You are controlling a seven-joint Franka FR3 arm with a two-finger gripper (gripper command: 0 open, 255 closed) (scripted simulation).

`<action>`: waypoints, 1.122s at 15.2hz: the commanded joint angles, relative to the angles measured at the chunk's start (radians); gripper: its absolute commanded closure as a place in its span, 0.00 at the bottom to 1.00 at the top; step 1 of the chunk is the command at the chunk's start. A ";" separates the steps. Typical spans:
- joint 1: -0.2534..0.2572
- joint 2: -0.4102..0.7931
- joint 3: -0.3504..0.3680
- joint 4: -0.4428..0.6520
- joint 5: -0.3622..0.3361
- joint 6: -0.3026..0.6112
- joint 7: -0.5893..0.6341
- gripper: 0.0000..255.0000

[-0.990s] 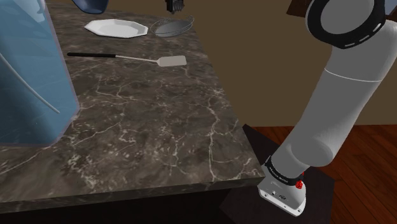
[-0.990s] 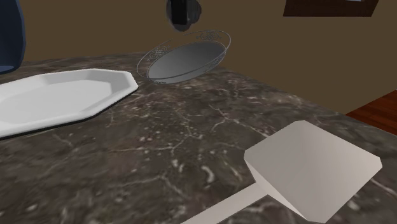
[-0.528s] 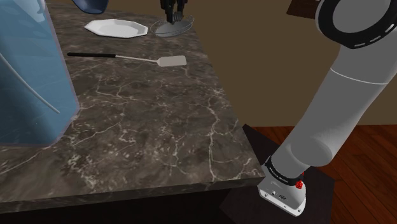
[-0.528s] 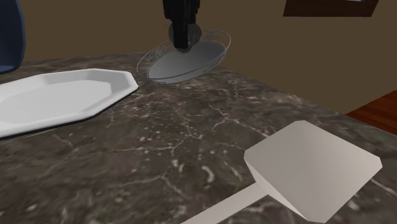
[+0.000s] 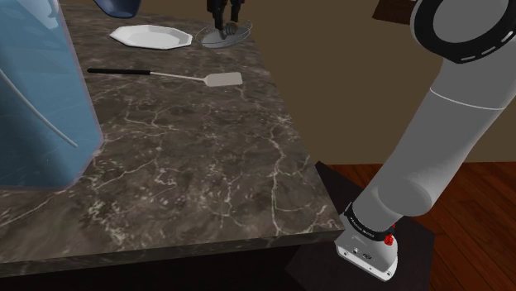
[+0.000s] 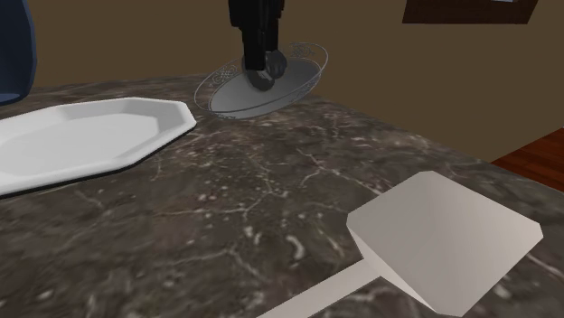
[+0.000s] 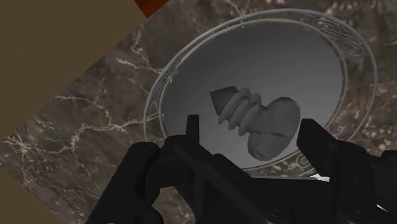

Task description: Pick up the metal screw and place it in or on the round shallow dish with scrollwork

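Wrist view: my pincer (image 7: pixel 251 127) stands wide over the round dish (image 7: pixel 273 57) at the worktop's (image 5: pixel 207 149) far edge. The grey screw (image 7: pixel 270 124) lies inside the dish, between fingers that appear clear of it. The risk, as I judge it: a slanted retreat could clip the screw's head or the scrolled rim, flicking the screw out or pushing the dish off that edge.

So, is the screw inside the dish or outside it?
Inside. The screw lies on its side within the scrollwork rim of the dish; the gripper is open around it, a gap at its tip.
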 commanded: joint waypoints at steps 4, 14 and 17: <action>0.000 0.000 0.000 0.000 0.000 0.000 0.000 0.00; 0.028 0.076 0.011 0.240 -0.025 -0.168 -0.001 0.00; 0.028 0.076 0.011 0.240 -0.025 -0.167 -0.001 0.00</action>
